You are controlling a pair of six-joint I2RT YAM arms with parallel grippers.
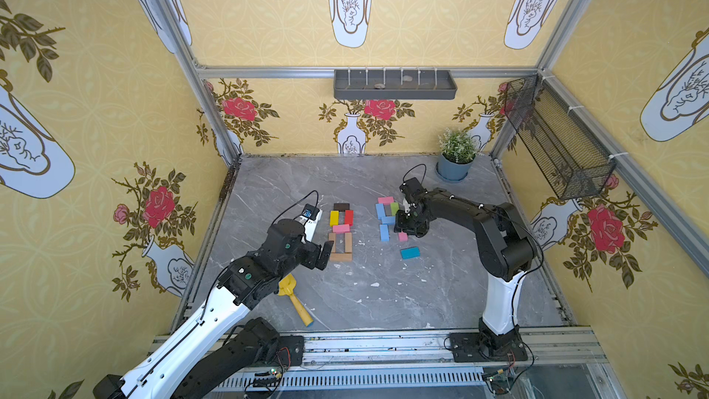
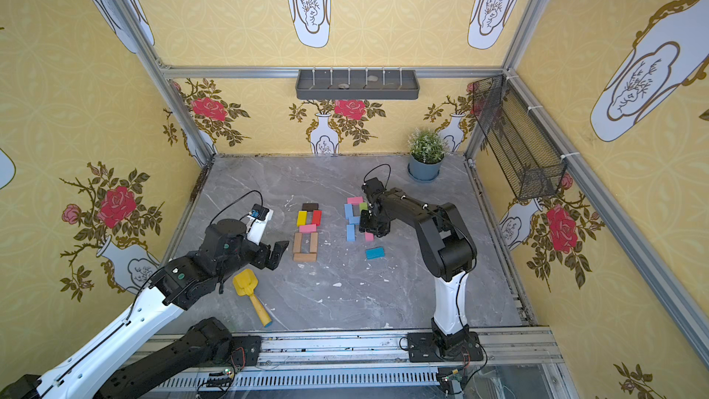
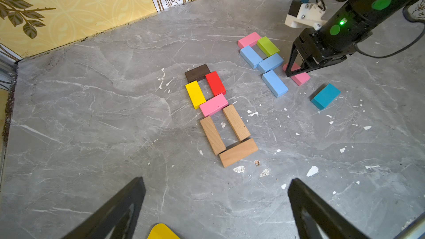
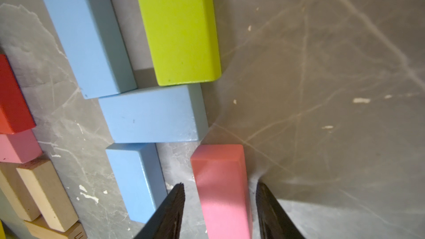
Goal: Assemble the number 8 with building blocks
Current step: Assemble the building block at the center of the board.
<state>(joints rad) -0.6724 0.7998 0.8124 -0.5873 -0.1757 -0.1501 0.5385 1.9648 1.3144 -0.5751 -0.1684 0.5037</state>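
Observation:
Several building blocks form a closed figure left of centre: dark brown (image 1: 341, 206), yellow (image 1: 334, 218), red (image 1: 348, 217), pink (image 1: 340, 228) and tan (image 1: 340, 257). To its right lie a pink (image 1: 385, 199), a green (image 1: 394, 208) and light blue blocks (image 1: 384, 232), with a teal block (image 1: 409, 252) apart from them. My right gripper (image 4: 220, 184) is lowered over another pink block (image 4: 220, 164), its jaws straddling it with gaps on both sides. My left gripper (image 3: 216, 182) hovers wide open and empty, just left of the tan blocks.
A yellow toy shovel (image 1: 293, 297) lies under my left arm near the front left. A potted plant (image 1: 455, 159) stands at the back right corner. A grey shelf (image 1: 395, 86) hangs on the back wall and a mesh basket (image 1: 556, 140) on the right wall.

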